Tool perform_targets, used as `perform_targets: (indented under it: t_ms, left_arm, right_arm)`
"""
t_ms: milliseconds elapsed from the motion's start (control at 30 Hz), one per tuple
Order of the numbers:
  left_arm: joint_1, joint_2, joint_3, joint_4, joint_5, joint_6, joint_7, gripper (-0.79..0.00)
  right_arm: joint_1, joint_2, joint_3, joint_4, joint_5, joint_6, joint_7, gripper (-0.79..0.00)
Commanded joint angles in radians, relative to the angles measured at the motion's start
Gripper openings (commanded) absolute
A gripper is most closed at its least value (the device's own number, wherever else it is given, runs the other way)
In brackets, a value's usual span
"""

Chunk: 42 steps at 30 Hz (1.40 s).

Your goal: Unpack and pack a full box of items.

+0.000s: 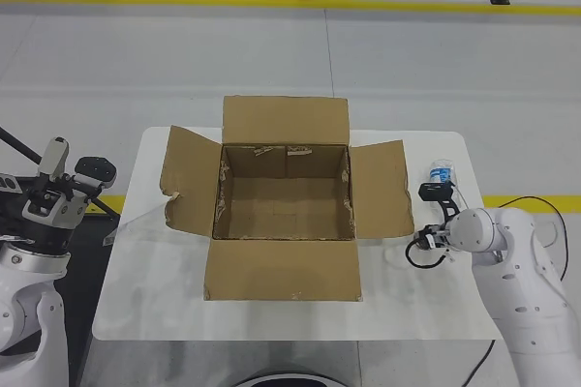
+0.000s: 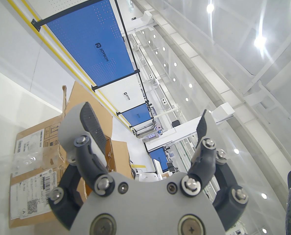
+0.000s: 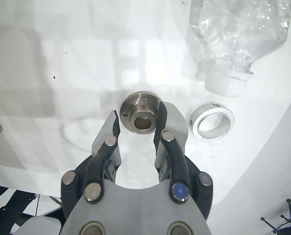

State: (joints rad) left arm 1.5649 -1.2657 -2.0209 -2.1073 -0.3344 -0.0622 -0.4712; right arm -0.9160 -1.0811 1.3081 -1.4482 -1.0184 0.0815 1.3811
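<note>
An open cardboard box (image 1: 283,269) stands mid-table with all flaps folded out; its inside looks bare. Right of it, my right gripper (image 1: 440,198) hangs low over the white table. In the right wrist view that gripper (image 3: 138,119) is open and straddles a steel flanged hub (image 3: 140,117) resting on the table, one pad against it. A silver ring collar (image 3: 211,121) lies beside the hub. A clear plastic bottle (image 3: 238,30) lies on its side just beyond (image 1: 440,174). My left gripper (image 2: 145,121) is open, holds nothing and points up, off the table's left edge (image 1: 76,164).
The box's labelled outer wall (image 2: 35,172) is close to the left gripper. A strip of clear tape sticks out from the box's left flap. The table (image 1: 271,314) has free room in front of the box; its right edge runs near the bottle.
</note>
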Motion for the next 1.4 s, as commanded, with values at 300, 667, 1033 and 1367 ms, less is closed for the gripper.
perform_targets:
  t_ms: [300, 667, 1033, 1367]
  left_arm:
    - [0.000, 0.000, 0.000, 0.000, 0.000, 0.000, 0.000, 0.000]
    - [0.000, 0.000, 0.000, 0.000, 0.000, 0.000, 0.000, 0.000]
    - [0.000, 0.000, 0.000, 0.000, 0.000, 0.000, 0.000, 0.000]
    - [0.000, 0.000, 0.000, 0.000, 0.000, 0.000, 0.000, 0.000]
  right_arm:
    - [0.013, -0.001, -0.012, 0.026, 0.007, -0.002, -0.003, -0.502]
    - [0.012, 0.004, 0.005, -0.015, -0.003, 0.009, -0.015, -0.785]
    - [-0.025, 0.030, 0.140, -0.344, -0.053, 0.005, -0.006, -0.785]
    - [-0.033, 0.030, 0.224, -0.572, 0.139, -0.051, -0.219, -0.785]
